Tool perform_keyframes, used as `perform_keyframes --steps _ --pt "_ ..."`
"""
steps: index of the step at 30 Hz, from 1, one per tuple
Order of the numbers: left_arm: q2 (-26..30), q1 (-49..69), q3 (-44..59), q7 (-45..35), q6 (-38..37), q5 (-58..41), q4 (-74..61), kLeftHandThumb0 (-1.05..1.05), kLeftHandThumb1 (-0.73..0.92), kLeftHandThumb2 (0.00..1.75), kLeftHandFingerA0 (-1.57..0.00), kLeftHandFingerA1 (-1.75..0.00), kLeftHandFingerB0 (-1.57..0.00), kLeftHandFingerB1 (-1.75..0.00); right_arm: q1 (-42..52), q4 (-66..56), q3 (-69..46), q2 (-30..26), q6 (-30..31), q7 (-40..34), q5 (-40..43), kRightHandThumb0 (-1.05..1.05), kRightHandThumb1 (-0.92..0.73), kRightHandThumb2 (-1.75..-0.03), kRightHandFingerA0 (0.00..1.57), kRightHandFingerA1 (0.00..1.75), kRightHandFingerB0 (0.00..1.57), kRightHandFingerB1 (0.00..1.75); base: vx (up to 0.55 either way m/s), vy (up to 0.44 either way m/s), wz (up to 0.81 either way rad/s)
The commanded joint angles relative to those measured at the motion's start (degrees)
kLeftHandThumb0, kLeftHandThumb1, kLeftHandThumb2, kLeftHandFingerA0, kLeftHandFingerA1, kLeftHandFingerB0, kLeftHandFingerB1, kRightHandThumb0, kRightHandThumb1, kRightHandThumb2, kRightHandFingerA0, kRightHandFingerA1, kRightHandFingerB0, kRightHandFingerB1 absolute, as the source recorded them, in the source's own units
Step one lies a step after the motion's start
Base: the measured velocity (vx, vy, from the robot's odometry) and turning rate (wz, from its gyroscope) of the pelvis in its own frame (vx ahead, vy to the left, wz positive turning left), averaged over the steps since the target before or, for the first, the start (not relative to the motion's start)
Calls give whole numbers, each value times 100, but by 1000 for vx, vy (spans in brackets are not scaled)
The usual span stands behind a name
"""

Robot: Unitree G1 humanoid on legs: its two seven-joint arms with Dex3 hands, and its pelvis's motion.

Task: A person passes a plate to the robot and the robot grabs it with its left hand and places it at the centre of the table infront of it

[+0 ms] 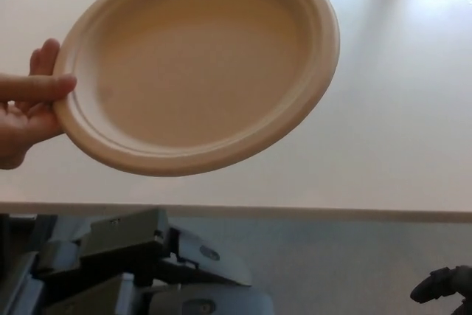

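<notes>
Overhead, plate [199, 64] above pale table [391, 130], grey floor [346, 263] below

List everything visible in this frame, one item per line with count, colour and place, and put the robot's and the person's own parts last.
plate: one, beige, held in the air above the table, upper left to centre, tilted toward the camera.
table: one, off-white top, fills the upper two thirds; its near edge runs across the picture.
floor: grey-blue, below the table edge.
person's hand: one, at the left edge, thumb on the plate's rim, fingers behind it.
left hand: one, dark grey and black, bottom left, below the plate and not touching it; its fingers cannot be made out.
right hand: one, black, only a small part shows in the bottom right corner.
</notes>
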Motion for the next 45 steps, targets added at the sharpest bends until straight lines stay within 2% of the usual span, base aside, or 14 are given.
perform_keyframes --steps 1,5,7,8,9,15,16,18,19,22,23,26,44,45 --pt "440 595 280 -145 -954 -1061 -213 -50 70 61 -89 -78 -63 -52 -96 114 -60 -160 -36 100 -18 -58 -64 -58 50 60 40 47 0 0 0" --pt "279 716 725 -59 -1180 -1105 -276 -54 70 61 -71 -65 -49 -51 -84 113 -146 -153 -57 179 69 -58 -64 -58 50 63 40 49 0 0 0" --pt "-36 -557 978 55 -472 -900 -166 -64 60 100 -86 -79 -42 -58 -174 132 -159 -178 -58 196 42 -58 -63 -58 49 62 40 49 0 0 0" --pt "-171 -809 935 104 85 -803 -377 -59 70 61 -81 -62 -40 -40 -173 127 -163 -178 -62 202 39 -58 -63 -58 49 62 40 49 -7 3 8" --pt "-492 -824 799 143 790 -444 -700 -65 63 94 -51 -62 -25 -48 -175 145 -159 -179 -80 191 28 -60 -63 -58 50 62 41 48 0 0 0" --pt "-408 -1275 674 -269 2328 -535 -926 -69 61 59 -68 -75 -13 -31 -187 174 -170 -165 -74 178 29 -59 -63 -58 50 62 40 48 0 0 0" --pt "-294 -1353 853 -410 2274 -384 -769 -74 50 56 -15 -41 -10 -30 -191 170 -161 -167 -70 181 20 -60 -63 -58 50 62 41 48 0 0 0" --pt "-194 -1550 1489 -573 1775 689 -197 -78 57 61 0 -25 -12 -33 -194 152 -155 -169 -92 189 16 -59 -63 -58 49 63 41 49 0 0 0" --pt "-221 -1649 1679 -552 1599 1191 49 -81 49 83 0 -2 -13 -41 -190 149 -164 -168 -110 191 28 -58 -63 -58 50 63 41 49 0 0 0" --pt "-355 -1747 1785 -477 1503 1708 275 -77 58 59 0 -19 -15 -33 -193 146 -148 -171 -105 189 9 -58 -64 -58 49 63 40 49 0 0 0" --pt "-439 -1808 2019 -336 1437 2161 318 -72 46 85 0 -14 -13 -36 -226 135 -139 -183 -95 192 -5 -58 -64 -58 51 62 41 48 0 0 0" --pt "-473 -1830 2179 -284 1400 2397 349 -75 55 61 0 -19 -11 -30 -243 130 -113 -189 -90 175 -37 -59 -64 -58 51 62 41 48 0 0 0" --pt "-161 -2057 1969 -739 2013 3453 1074 -79 46 90 -4 -18 -4 -18 -385 161 -79 -199 -55 160 -86 -57 -64 -59 51 60 41 47 0 0 0" --pt "-138 -2097 1950 -737 2028 3515 1135 -90 56 63 0 -25 -4 -26 -393 157 -77 -200 -56 154 -90 -58 -64 -58 51 60 41 47 0 0 0"
